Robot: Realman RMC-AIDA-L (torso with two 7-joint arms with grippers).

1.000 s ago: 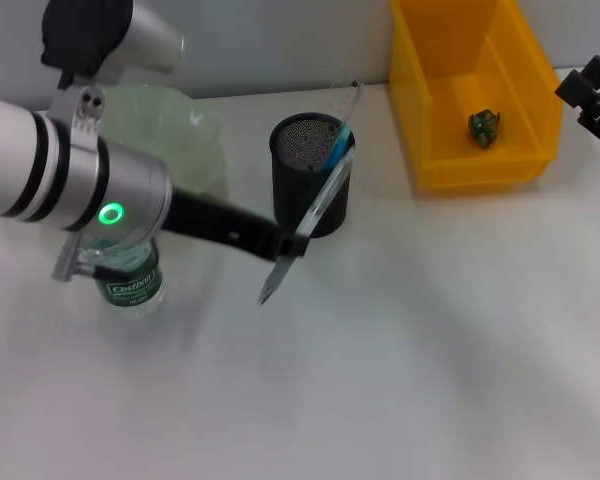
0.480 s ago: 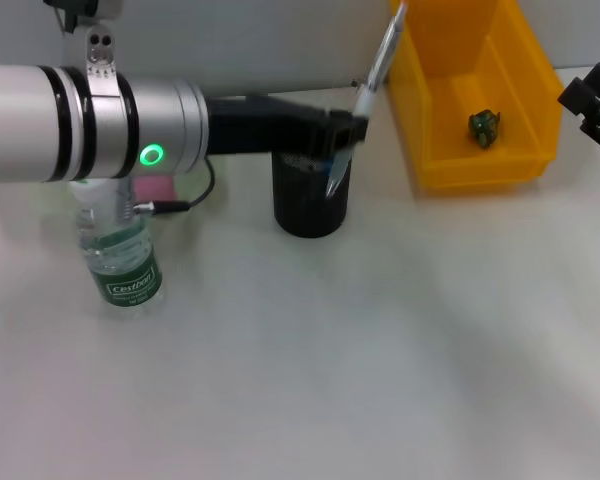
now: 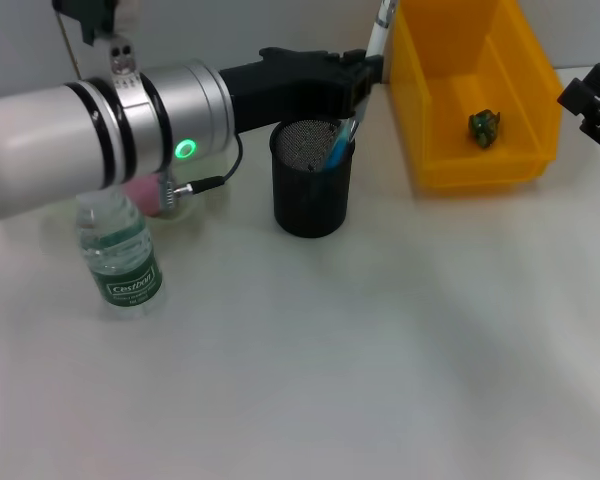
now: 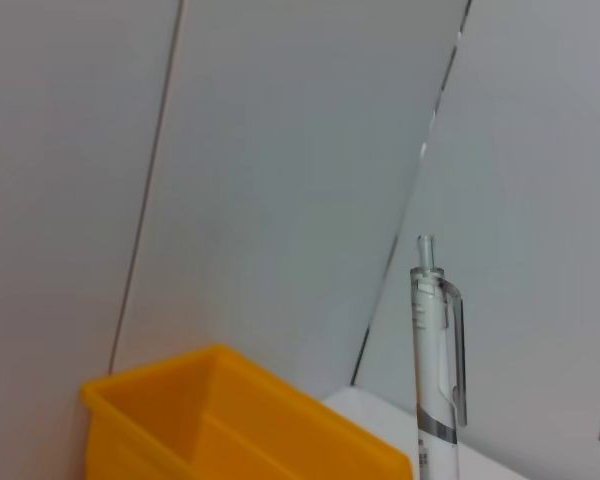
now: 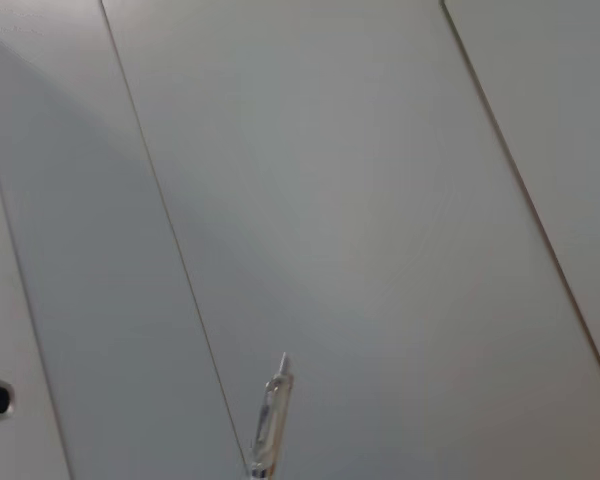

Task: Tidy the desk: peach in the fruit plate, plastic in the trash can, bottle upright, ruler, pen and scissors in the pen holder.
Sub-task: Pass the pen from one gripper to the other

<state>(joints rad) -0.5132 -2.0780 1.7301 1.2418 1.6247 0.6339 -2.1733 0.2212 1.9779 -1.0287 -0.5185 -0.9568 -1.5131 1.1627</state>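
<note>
Holding the pen (image 3: pixel 380 25) upright, your left gripper (image 3: pixel 365 78) jaws clamp it just above the pen holder (image 3: pixel 311 190), upper center; right gripper (image 3: pixel 592 100) far right, jaws' state unclear.

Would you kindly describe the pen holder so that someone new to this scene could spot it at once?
Start at the bright yellow trash can at the far right of the white desk. Just to its left stands the pen holder, below the left gripper, which holds the pen. It is the only black mesh cylinder, with light blue scissors sticking up inside.
</note>
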